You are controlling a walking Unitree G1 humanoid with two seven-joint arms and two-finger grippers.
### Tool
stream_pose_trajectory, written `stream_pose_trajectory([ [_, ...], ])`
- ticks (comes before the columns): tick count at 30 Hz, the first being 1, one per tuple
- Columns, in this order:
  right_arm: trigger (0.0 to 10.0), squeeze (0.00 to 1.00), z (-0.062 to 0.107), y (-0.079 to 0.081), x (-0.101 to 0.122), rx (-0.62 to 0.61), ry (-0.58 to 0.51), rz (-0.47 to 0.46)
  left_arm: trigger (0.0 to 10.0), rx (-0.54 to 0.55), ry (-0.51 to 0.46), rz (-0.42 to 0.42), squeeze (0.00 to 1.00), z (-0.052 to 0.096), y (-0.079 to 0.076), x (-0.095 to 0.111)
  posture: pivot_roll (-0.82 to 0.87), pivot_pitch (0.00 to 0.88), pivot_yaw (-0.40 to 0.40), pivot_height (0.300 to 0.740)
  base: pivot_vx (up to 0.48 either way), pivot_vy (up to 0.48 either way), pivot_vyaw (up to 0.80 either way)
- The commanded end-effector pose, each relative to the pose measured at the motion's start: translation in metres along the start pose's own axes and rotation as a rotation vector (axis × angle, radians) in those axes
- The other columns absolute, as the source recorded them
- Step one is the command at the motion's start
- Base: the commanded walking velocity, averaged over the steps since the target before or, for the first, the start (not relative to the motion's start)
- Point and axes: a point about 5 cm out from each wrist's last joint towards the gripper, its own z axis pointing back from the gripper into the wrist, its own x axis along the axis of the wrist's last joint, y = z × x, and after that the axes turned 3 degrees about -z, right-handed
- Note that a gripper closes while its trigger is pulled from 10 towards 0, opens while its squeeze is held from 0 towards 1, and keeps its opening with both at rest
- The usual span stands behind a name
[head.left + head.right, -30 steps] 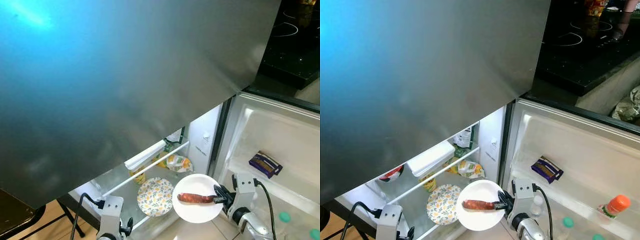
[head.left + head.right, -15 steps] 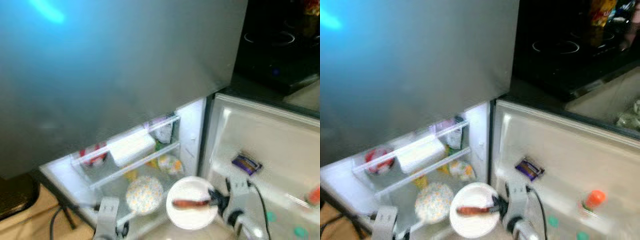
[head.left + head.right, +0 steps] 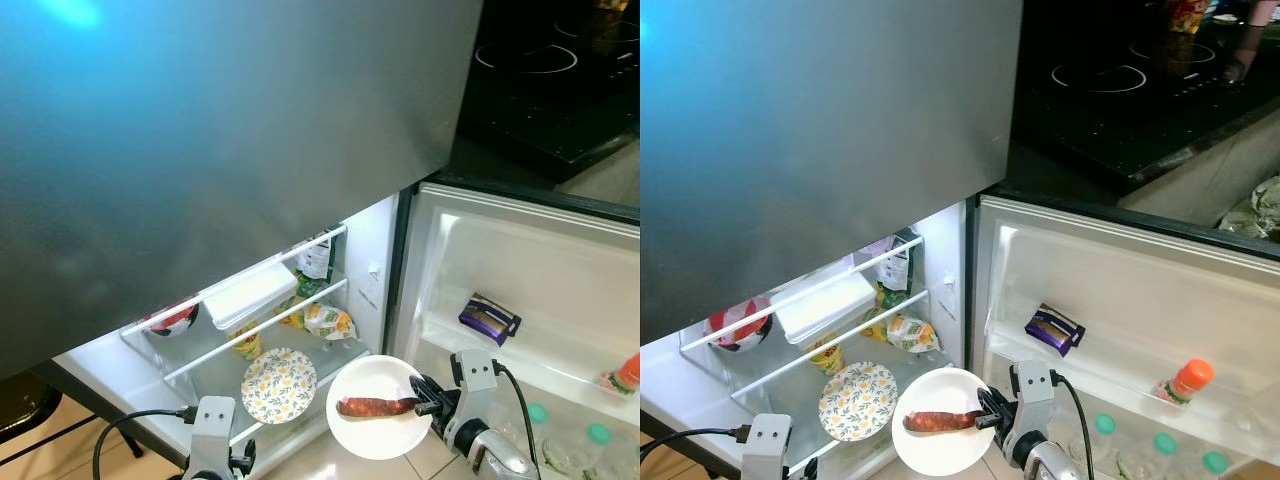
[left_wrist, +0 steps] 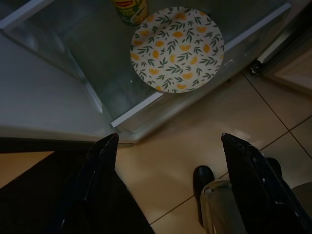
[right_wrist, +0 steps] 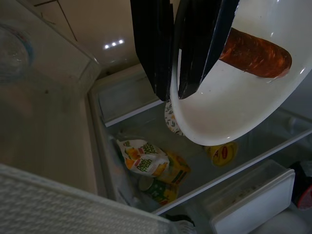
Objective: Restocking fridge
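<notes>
- While the fridge door [image 3: 1120, 300] stands swung open to the right, the right gripper [image 3: 424, 406] is pinched closed on the right rim of a white plate [image 3: 378, 440], holding it low in front of the fridge opening.
- A reddish sausage [image 3: 375, 406] lies across the plate's middle; the plate rim hangs over tiled floor, just near of the bottom shelf's front edge.
- Left gripper [image 4: 165, 146] hangs low at the near left, fingers [image 4: 100, 161] spread wide, nothing between them; tiled floor below, shelf edge just beyond.
- Bottom glass shelf [image 3: 205, 375]: lemon-print plate [image 3: 279, 384] lies flat at the front edge, just left of the white plate. Open shelf room left of it.
- Behind it: a yellow can [image 3: 247, 343], and a green-and-white snack bag [image 3: 327, 322] at the right.
- Upper shelf: white lidded box [image 3: 245, 298] at the front rail, red-and-white bowl [image 3: 172, 317] at the far left, dark green-and-white bag at the right.
- Door racks: dark purple packet [image 3: 1055, 329] on the upper rack, orange-capped bottle [image 3: 1180, 383] to its right; green-capped bottles [image 3: 1158, 452] in the lower rack.
- Grey freezer door [image 3: 220, 150] overhangs the top of the opening.
- Black cooktop [image 3: 1120, 90] sits far right.
</notes>
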Motion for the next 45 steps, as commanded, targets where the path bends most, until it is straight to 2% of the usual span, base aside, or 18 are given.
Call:
stream_pose_trajectory([
  [1,10.0,0.00,0.002,0.002,-0.004,0.013,0.014,-0.013,10.0,0.013,0.030,0.007,0.00,0.002,0.004,-0.007,-0.10,0.100,0.045,0.717,0.000,0.000,0.00],
  [13,10.0,0.00,0.002,0.003,-0.004,0.017,0.013,-0.011,10.0,0.030,0.042,0.028,0.00,0.002,0.005,-0.007,-0.10,0.104,0.046,0.717,0.000,0.000,0.00],
  [14,10.0,0.00,0.002,0.000,-0.004,-0.015,0.019,-0.005,10.0,0.039,0.054,0.050,0.00,0.002,0.006,-0.009,-0.09,0.105,0.045,0.717,0.000,0.000,0.00],
  [15,10.0,0.00,0.003,-0.009,-0.008,-0.104,0.039,0.016,10.0,0.067,0.091,0.107,0.00,0.003,0.010,-0.016,-0.09,0.105,0.045,0.717,0.000,0.000,0.00],
  [19,10.0,0.00,0.006,-0.017,-0.013,-0.185,0.086,0.054,10.0,0.093,0.108,0.127,0.00,0.004,0.014,-0.020,-0.09,0.105,0.045,0.717,0.000,0.000,0.00],
  [21,10.0,0.00,0.008,-0.020,-0.016,-0.208,0.102,0.054,10.0,0.097,0.105,0.110,0.00,0.004,0.015,-0.021,-0.08,0.107,0.038,0.717,0.000,0.000,0.00],
  [22,10.0,0.00,0.012,-0.024,-0.023,-0.239,0.143,0.071,10.0,0.082,0.097,0.072,0.00,0.005,0.014,-0.022,-0.08,0.107,0.037,0.717,0.000,0.000,0.00],
  [24,10.0,0.00,0.023,-0.028,-0.039,-0.276,0.212,0.072,10.0,0.034,0.080,0.005,0.00,0.006,0.006,-0.023,-0.07,0.108,0.028,0.717,0.000,0.000,0.00],
  [26,10.0,0.00,0.027,-0.029,-0.045,-0.287,0.237,0.069,10.0,0.017,0.073,-0.015,0.00,0.006,0.002,-0.023,-0.06,0.107,0.025,0.717,0.000,0.000,0.00],
  [29,10.0,0.00,0.038,-0.029,-0.062,-0.304,0.292,0.035,10.0,-0.031,0.055,-0.088,0.00,0.006,-0.006,-0.021,-0.06,0.104,0.022,0.717,0.000,0.000,0.00],
  [30,10.0,0.00,0.038,-0.029,-0.062,-0.304,0.292,0.035,10.0,-0.031,0.055,-0.088,0.00,0.006,-0.006,-0.021,-0.06,0.104,0.022,0.717,0.000,0.000,0.00],
  [32,10.0,0.00,0.047,-0.028,-0.074,-0.321,0.316,-0.027,10.0,-0.065,0.046,-0.140,0.00,0.007,-0.011,-0.021,-0.07,0.103,0.026,0.717,0.000,0.000,0.00],
  [33,10.0,0.00,0.047,-0.028,-0.074,-0.321,0.316,-0.027,10.0,-0.065,0.046,-0.140,0.00,0.007,-0.011,-0.021,-0.07,0.103,0.026,0.717,0.000,0.000,0.00],
  [35,10.0,0.00,0.053,-0.031,-0.078,-0.363,0.270,-0.147,10.0,-0.078,0.046,-0.171,0.00,0.006,-0.011,-0.021,-0.07,0.101,0.029,0.717,0.000,0.000,0.00],
  [36,10.0,0.00,0.053,-0.031,-0.078,-0.363,0.270,-0.147,10.0,-0.078,0.046,-0.171,0.00,0.006,-0.011,-0.021,-0.07,0.101,0.029,0.717,0.000,0.000,0.00],
  [38,10.0,0.00,0.055,-0.034,-0.075,-0.394,0.213,-0.218,10.0,-0.081,0.043,-0.188,0.00,0.006,-0.011,-0.021,-0.07,0.101,0.029,0.717,0.000,0.000,0.00],
  [45,10.0,0.00,0.047,-0.031,-0.065,-0.367,0.155,-0.190,10.0,-0.084,0.038,-0.205,0.00,0.005,-0.010,-0.021,-0.07,0.097,0.035,0.717,0.000,0.000,0.00],
])
